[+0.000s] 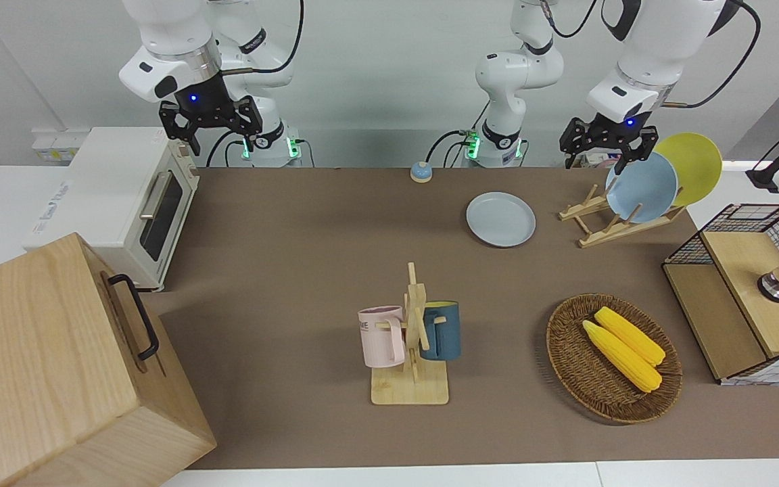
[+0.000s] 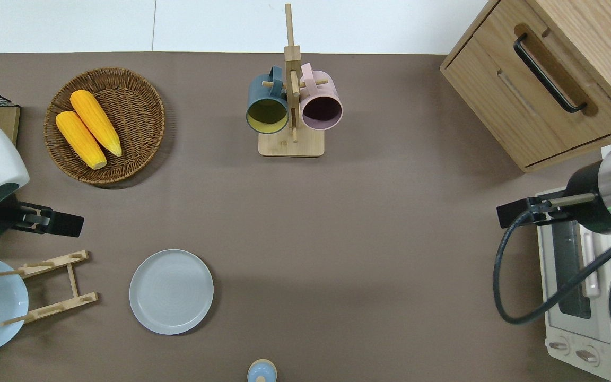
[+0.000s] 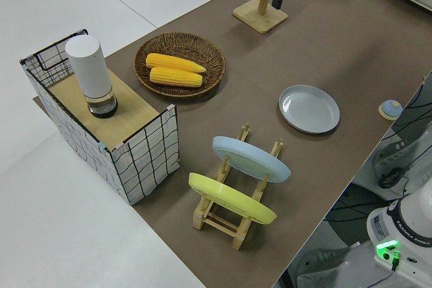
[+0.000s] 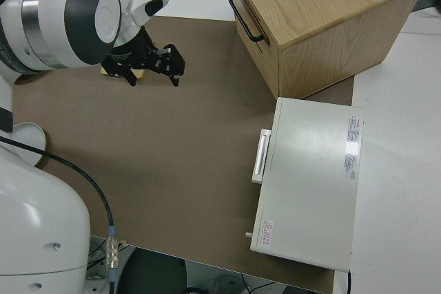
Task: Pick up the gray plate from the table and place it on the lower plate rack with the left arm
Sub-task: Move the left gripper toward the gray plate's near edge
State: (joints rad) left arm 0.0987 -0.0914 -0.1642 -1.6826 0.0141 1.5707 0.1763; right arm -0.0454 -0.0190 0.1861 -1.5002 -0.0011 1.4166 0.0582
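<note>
Three plates are out, and the one that matters, the gray plate (image 1: 501,219), lies flat on the brown mat of the bench (image 1: 308,270), untouched, just beside the low end of the plate rack (image 1: 616,218) and toward the edge nearest the robots. So, as I read it, nothing of the job is done: the grasp, the lift and the setting into the rack's lowest slot are all left.

The left hand (image 1: 607,140) hangs in the air with its fingers apart and nothing between them; from overhead it is over the bare mat between the corn basket (image 2: 105,125) and the rack, near the bench edge at the left arm's end. The right arm is parked, its hand (image 1: 211,122) likewise spread and empty.

The rack's upper slots are taken by a sky-blue plate (image 1: 641,187) and a yellow plate (image 1: 691,167), both leaning; the pegs below them stand free, so the low slot looks open to receive the gray one.

Room seems generous. Bare mat surrounds the gray plate on all sides but the rack's, with a small blue bell (image 1: 420,172) apart from it at the robots' edge. The tight spot, I would guess, is the wire-sided box (image 1: 744,291) close to the rack at the bench end.
</note>
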